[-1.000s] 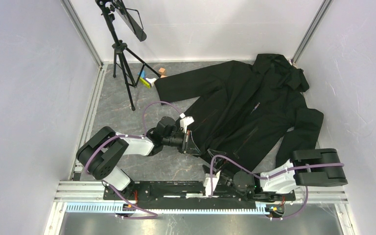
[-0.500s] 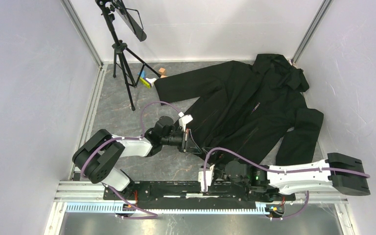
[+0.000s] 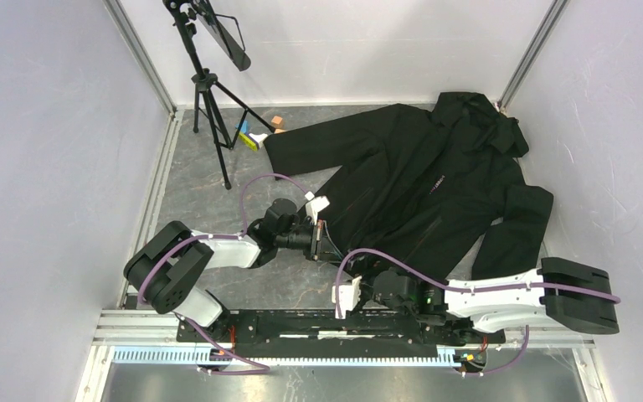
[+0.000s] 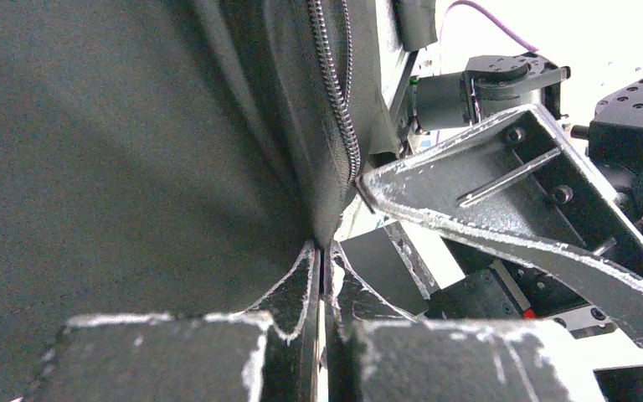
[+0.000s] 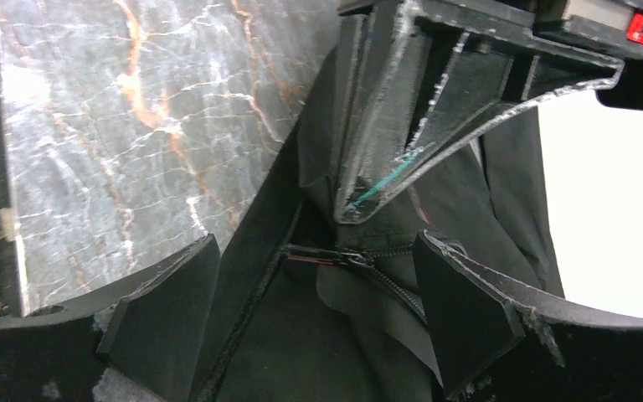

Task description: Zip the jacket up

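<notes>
A tripod (image 3: pixel 206 82) stands left of the jacket (image 3: pixel 419 193).

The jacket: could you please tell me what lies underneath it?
The grey marbled tabletop shows around the jacket and meets its edge, so the fabric lies on it. Anything else beneath is covered by the cloth. The left gripper, shut, pinches the hem.
</notes>
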### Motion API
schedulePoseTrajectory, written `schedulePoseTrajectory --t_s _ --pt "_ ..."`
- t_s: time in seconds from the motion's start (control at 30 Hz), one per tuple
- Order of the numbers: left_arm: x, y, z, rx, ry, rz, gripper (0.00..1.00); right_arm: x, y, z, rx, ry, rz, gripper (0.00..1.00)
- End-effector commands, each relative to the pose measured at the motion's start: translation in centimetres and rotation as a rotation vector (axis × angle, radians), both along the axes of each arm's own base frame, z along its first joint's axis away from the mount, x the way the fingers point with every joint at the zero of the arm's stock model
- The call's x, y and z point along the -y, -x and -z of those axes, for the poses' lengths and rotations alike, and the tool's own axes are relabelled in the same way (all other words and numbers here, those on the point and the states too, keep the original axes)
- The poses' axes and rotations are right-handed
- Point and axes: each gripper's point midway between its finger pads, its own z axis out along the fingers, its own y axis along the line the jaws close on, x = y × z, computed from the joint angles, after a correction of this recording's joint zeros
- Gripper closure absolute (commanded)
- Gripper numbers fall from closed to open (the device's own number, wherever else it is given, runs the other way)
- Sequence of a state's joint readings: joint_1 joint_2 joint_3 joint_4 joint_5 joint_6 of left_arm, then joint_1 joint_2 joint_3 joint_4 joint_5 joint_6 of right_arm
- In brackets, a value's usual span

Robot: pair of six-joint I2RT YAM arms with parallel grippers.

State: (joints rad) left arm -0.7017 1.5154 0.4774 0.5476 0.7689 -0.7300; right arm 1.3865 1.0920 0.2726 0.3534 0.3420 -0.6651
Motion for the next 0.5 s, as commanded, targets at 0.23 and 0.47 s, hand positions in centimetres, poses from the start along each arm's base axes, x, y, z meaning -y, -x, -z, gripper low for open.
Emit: schedulePoseTrajectory --t_s 0.23,0.47 --pt "0.3 0.2 -1.5 -0.012 0.050 0.012 0.98 0.4 -2.9 -2.2 0.081 -0.100 0.192 0.10" --pt "0.3 0.2 -1.3 -0.014 0.046 0.010 0.98 0.8 -3.1 -3.1 0.085 -0.146 0.217 0.12"
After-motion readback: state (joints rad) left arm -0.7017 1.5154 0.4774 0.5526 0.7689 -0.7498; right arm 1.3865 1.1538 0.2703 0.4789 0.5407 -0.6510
